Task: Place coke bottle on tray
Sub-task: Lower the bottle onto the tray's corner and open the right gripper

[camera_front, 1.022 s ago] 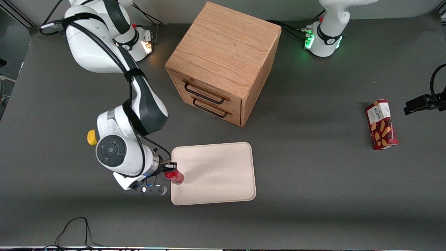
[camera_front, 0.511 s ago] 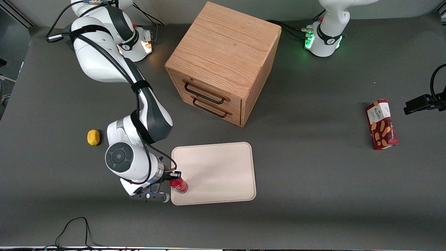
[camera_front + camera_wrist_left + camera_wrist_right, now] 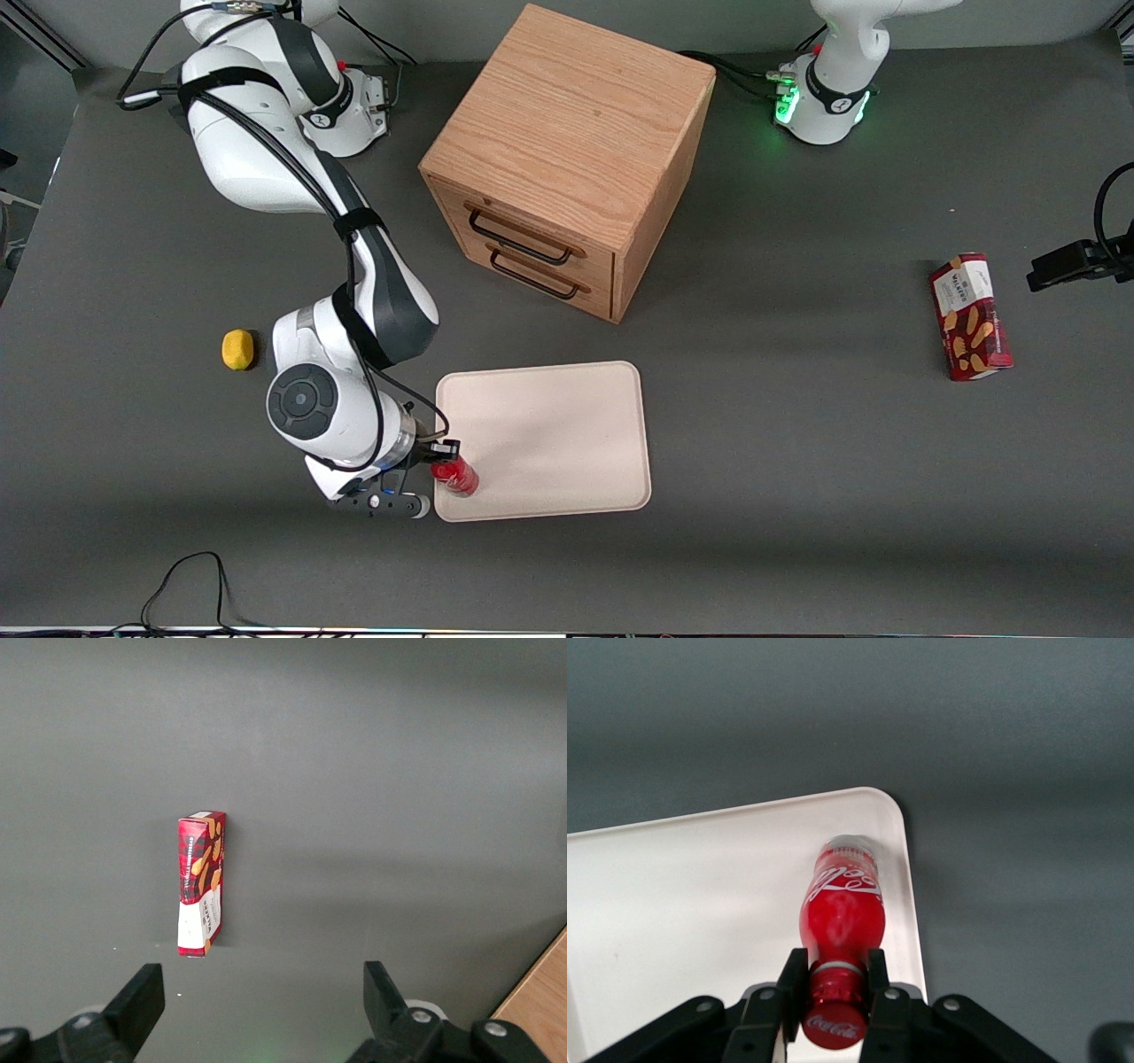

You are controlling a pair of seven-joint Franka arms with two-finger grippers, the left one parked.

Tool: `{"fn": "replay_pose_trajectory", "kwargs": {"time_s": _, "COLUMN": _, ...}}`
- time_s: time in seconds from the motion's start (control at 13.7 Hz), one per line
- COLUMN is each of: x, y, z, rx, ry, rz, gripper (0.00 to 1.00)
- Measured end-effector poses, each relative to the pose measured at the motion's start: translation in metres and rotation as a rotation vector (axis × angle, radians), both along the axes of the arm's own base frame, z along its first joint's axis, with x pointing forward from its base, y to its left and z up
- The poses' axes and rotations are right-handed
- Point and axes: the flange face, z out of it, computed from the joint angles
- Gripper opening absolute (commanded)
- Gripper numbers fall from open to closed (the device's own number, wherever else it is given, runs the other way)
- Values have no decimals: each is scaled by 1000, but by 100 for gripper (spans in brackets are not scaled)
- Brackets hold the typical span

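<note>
The bottle [image 3: 842,912] stands upright on your tray [image 3: 567,425], in the corner at about 8 o'clock, cap up; the tool [image 3: 834,979] pinches its neck just below the cap.

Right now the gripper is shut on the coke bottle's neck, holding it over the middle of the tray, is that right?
Not quite. The gripper is shut on the coke bottle at its neck, but over a corner of the tray, close to the rim, not the middle. The right wrist view shows it, and the front view agrees.
</note>
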Motion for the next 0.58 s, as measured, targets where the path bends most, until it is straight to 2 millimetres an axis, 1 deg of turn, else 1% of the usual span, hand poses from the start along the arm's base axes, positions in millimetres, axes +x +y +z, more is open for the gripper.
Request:
{"fn": "replay_pose_trajectory", "kwargs": {"time_s": 0.07, "x": 0, "y": 0, "z": -1, "rx": 0, "ry": 1, "rz": 0, "gripper": 59}}
{"fn": "replay_pose_trajectory", "kwargs": {"time_s": 0.15, "x": 0, "y": 0, "z": -1, "rx": 0, "ry": -1, "rz": -1, "gripper": 100}}
{"fn": "replay_pose_trajectory", "kwargs": {"time_s": 0.58, "x": 0, "y": 0, "z": -2, "rx": 0, "ry": 1, "rz": -8, "gripper": 100}}
